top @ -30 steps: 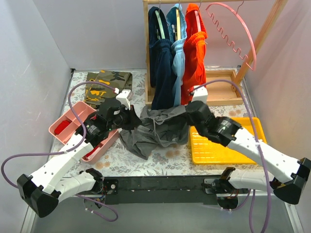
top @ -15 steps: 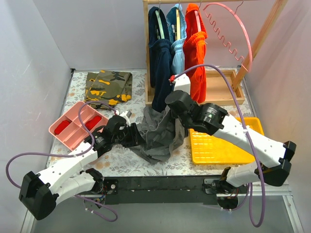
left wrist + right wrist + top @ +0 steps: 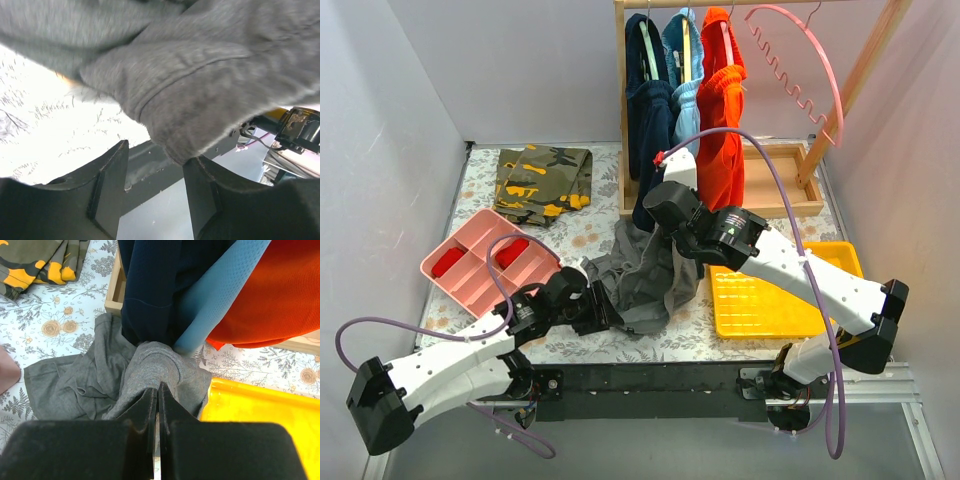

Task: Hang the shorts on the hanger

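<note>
The dark grey shorts (image 3: 642, 282) hang bunched from my right gripper (image 3: 658, 232), their lower part resting on the floral table. In the right wrist view the right gripper (image 3: 159, 390) is shut on a fold of the shorts (image 3: 150, 365), just in front of the hanging clothes. My left gripper (image 3: 605, 305) is low at the shorts' near-left edge. In the left wrist view the left gripper (image 3: 155, 160) is open; a hem of the shorts (image 3: 200, 100) lies over its right fingertip (image 3: 200, 175), not pinched. The pink hanger (image 3: 808, 75) hangs from the rack's rail at the back right.
A wooden rack (image 3: 775, 195) holds navy (image 3: 650, 120), light blue (image 3: 685, 90) and orange (image 3: 722, 110) garments. A yellow tray (image 3: 780, 300) lies right of the shorts. A pink divided tray (image 3: 470, 275) sits left. A camouflage garment (image 3: 542, 180) lies at the back left.
My right gripper has moved left and back toward the rack, carrying the shorts up with it. My left gripper has dropped and moved toward the front edge, under the shorts' lower hem.
</note>
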Controlling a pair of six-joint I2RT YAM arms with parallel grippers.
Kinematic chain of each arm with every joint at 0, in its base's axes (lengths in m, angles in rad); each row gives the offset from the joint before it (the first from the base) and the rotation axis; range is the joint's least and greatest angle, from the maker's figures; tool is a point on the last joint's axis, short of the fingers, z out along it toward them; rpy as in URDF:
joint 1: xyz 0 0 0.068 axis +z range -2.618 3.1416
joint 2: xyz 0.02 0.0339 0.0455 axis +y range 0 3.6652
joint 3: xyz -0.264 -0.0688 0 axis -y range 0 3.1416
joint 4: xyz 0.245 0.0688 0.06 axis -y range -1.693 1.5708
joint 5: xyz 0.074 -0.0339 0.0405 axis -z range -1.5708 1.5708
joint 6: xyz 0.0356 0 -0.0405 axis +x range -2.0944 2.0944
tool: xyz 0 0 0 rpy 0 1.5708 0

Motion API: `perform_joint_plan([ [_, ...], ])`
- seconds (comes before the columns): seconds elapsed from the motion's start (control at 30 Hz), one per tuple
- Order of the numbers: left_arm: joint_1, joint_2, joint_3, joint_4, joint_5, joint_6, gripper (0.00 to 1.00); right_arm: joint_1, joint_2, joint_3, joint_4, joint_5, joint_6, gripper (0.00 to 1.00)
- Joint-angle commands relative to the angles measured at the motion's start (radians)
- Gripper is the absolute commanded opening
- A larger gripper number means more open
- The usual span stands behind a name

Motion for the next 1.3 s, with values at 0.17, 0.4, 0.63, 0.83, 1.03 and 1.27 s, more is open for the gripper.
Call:
perform_joint_plan([
  [0.17,-0.083,0.029,-0.041,0.104,-0.159,-0.169,0.48,-0.011,-0.042,0.019,0.073,0.021,-0.015,0.01],
  [0.4,-0.086,0.101,0.026,0.145,-0.369,-0.113,0.15,-0.075,-0.106,-0.03,0.041,0.01,-0.01,0.01],
  [0.63,-0.076,0.044,0.523,-0.228,-0.76,0.18,0.0,-0.129,-0.256,-0.012,0.045,-0.027,-0.059,0.01],
  [0.83,-0.071,0.21,1.125,-0.36,-0.736,0.484,0.0,-0.141,-0.331,0.142,0.034,-0.064,-0.137,0.01],
  [1.03,-0.071,0.391,1.583,-0.543,-0.667,0.592,0.0,-0.143,-0.316,0.36,0.018,-0.108,-0.197,0.01],
  [1.27,-0.073,0.405,1.475,-0.6,-0.689,0.58,0.0,-0.141,-0.246,0.4,-0.073,-0.116,-0.159,0.01],
])
